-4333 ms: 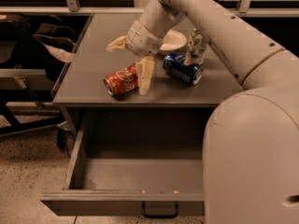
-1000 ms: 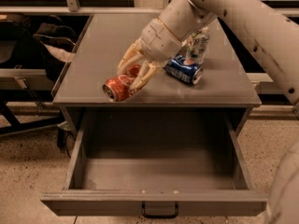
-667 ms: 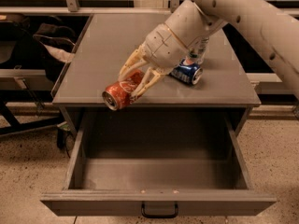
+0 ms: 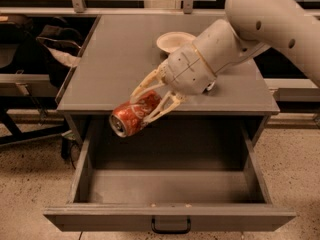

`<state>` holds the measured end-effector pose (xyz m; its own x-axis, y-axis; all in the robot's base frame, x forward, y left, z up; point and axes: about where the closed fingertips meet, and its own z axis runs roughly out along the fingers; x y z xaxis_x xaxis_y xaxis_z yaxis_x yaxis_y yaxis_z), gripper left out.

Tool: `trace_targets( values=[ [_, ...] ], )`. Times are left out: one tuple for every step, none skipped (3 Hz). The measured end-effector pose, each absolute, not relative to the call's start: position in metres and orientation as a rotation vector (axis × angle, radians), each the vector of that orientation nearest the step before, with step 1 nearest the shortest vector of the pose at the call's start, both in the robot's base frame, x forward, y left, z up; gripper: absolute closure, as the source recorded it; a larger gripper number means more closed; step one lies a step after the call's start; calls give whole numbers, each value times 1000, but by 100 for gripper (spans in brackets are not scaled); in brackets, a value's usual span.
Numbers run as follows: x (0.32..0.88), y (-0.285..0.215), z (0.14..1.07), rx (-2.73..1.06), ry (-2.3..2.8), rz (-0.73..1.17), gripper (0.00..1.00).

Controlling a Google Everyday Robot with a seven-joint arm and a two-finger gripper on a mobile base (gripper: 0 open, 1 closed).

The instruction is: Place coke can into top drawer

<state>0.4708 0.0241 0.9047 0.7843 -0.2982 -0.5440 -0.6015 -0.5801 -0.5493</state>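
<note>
The coke can [image 4: 134,115] is red-orange with white script and a silver end, lying tilted in my gripper [image 4: 148,104]. The gripper is shut on it, with pale fingers [image 4: 145,84] wrapped above and below the can. It holds the can in the air past the front edge of the cabinet top, over the left part of the open top drawer [image 4: 170,217]. The drawer is pulled fully out, grey inside, with a small dark handle [image 4: 170,227] on its front panel. My arm comes in from the upper right.
A grey cabinet top [image 4: 115,59] bears a white bowl [image 4: 174,40] at the back. My arm hides the area to the bowl's right. A dark bag [image 4: 50,44] and a metal frame stand to the left. The floor is speckled.
My gripper has lifted the coke can off the cabinet top and carried it forward, out over the open drawer. The blue can is now hidden behind my arm.
</note>
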Motion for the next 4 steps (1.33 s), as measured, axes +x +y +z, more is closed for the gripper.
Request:
trace_targets(
  values=[
    [448, 15, 896, -2165, 760, 486, 100],
    [436, 5, 885, -2094, 956, 366, 100],
    [437, -8, 867, -1979, 1164, 266, 100],
    [445, -10, 866, -1945, 1192, 219, 100]
  ],
)
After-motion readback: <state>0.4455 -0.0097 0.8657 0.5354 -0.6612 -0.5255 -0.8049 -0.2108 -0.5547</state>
